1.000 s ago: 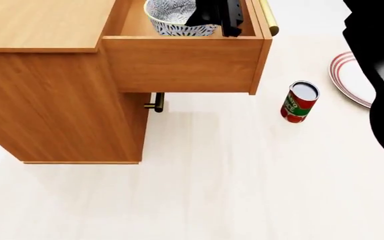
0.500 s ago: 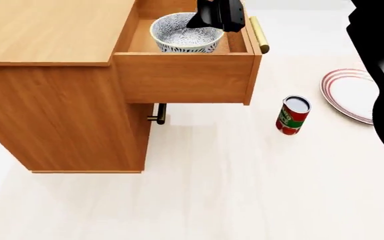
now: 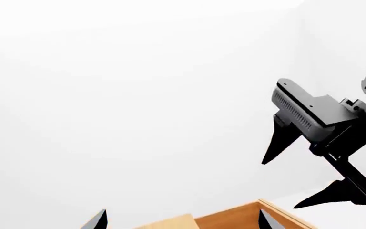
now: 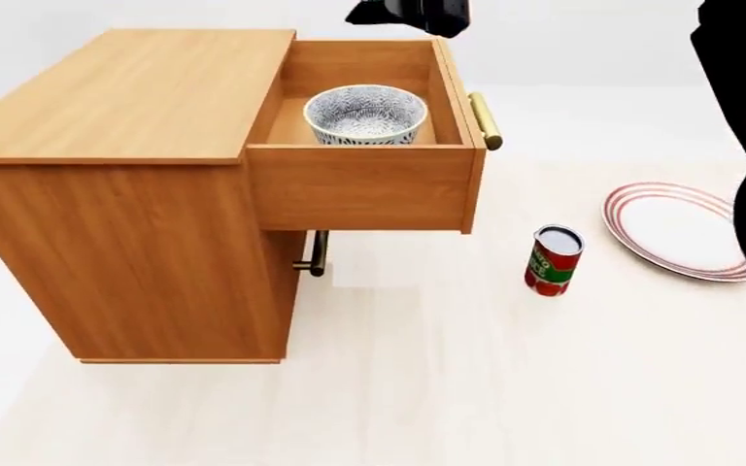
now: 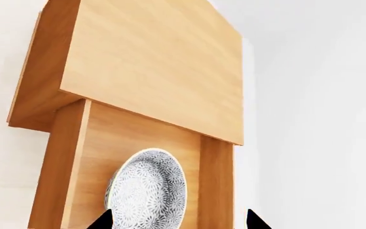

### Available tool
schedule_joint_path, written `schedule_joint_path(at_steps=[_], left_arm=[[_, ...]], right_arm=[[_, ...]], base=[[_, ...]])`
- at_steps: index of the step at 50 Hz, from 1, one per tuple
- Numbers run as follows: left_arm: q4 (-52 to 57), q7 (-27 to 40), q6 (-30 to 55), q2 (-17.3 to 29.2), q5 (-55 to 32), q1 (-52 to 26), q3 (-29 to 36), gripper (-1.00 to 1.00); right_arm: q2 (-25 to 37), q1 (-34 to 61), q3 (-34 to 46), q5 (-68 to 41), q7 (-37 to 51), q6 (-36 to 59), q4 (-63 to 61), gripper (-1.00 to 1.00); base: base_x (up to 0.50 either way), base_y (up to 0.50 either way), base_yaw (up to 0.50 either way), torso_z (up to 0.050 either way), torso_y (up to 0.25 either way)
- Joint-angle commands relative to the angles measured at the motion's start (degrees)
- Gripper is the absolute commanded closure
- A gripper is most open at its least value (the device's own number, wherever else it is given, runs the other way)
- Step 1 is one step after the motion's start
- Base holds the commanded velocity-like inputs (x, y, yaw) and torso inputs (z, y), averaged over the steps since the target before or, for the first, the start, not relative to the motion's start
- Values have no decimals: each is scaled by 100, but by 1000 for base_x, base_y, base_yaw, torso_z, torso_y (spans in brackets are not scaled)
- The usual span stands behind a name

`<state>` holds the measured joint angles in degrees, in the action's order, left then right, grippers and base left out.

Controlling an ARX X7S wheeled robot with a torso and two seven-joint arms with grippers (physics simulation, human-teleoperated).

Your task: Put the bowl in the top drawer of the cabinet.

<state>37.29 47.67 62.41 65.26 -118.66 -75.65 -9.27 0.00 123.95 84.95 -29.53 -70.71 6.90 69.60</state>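
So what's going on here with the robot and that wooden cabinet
The small grey-and-white speckled bowl sits upright inside the open top drawer of the orange-brown wooden cabinet, held by neither arm. The right gripper hangs open above the drawer, apart from the bowl. The left gripper is open too, holding nothing. The drawer is not yet shut. A red tin can and a red-ringed white plate sit untouched on the tabletop.

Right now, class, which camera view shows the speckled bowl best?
The head view: the whole bowl sits upright inside the open top drawer, rim and speckled side clear. The right wrist view catches most of it from above, its lower edge cut off. The left wrist view shows none of it.
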Motion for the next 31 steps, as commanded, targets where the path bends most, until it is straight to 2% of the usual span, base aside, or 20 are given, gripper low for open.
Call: schedule_joint_path(at_steps=[1, 4, 10, 15, 16, 18, 20, 26, 31], left_arm=[[38, -6, -20, -41, 30, 198, -104, -100], [47, -15, -21, -92, 70, 238, -95, -100], [60, -30, -36, -128, 96, 290, -117, -100], [57, -47, -37, -156, 133, 279, -87, -100], [57, -53, -34, -163, 147, 284, -88, -100], [52, -71, -19, -172, 192, 292, -93, -100], [44, -87, -9, -175, 222, 290, -91, -100], [47, -102, -10, -156, 231, 309, -123, -100], [71, -83, -38, -115, 166, 335, -166, -100]], right_arm=[[0, 44, -218, -262, 211, -492, 431, -100], [1, 5, -456, -81, 343, -581, 536, -100], [117, -46, -1731, 881, 491, -638, 537, -100], [360, -44, -2033, 1053, 799, -647, 413, -100], [623, -120, -2034, 1018, 948, -316, -193, -100], [1544, -381, -2034, 851, 1477, 892, -1911, -100], [2046, -500, -2082, 718, 1786, 1517, -3470, -100], [3052, -670, -2256, 422, 2491, 2745, -5563, -100], [3621, -814, -2508, 145, 3085, 3482, -6826, -100]], base=[[0, 0, 0, 0, 250], [0, 0, 0, 0, 250], [0, 0, 0, 0, 250], [0, 0, 0, 0, 250], [0, 0, 0, 0, 250], [0, 0, 0, 0, 250], [0, 0, 0, 0, 250], [0, 0, 0, 0, 250], [0, 0, 0, 0, 250]])
